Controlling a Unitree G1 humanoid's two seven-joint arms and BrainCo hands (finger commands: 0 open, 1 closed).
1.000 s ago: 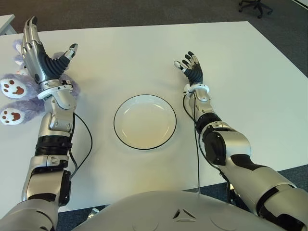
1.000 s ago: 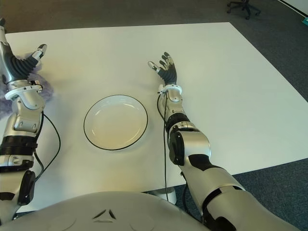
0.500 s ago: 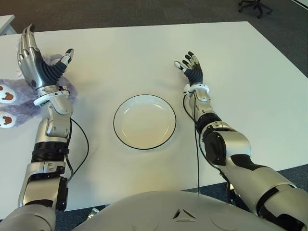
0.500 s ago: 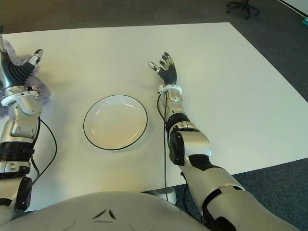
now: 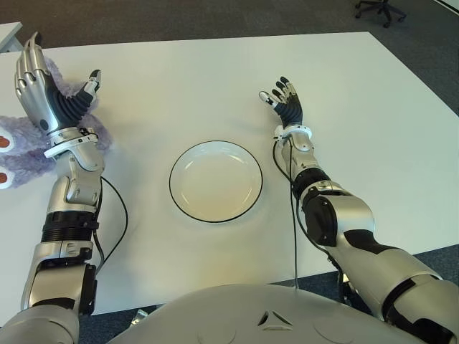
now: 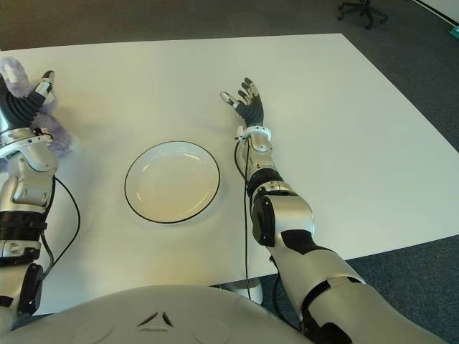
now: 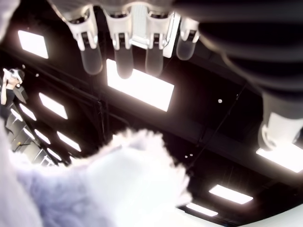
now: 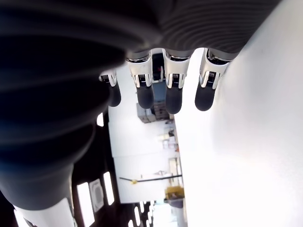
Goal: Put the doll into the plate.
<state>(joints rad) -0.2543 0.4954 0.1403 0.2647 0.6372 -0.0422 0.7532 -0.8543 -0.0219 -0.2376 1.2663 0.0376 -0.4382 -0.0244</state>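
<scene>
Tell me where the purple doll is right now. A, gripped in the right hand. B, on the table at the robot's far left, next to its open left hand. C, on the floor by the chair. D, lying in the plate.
B: the doll lies on the table beside the open left hand, while the plate holds nothing.

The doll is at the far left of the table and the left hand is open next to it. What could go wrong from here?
1. The doll lies near the table edge; a sideways push from the open left hand might slide it off.
2. Soft fur could slip from a loose grasp on the way to the plate.
3. The open right hand shows beyond the plate on its right, and could crowd the drop.
</scene>
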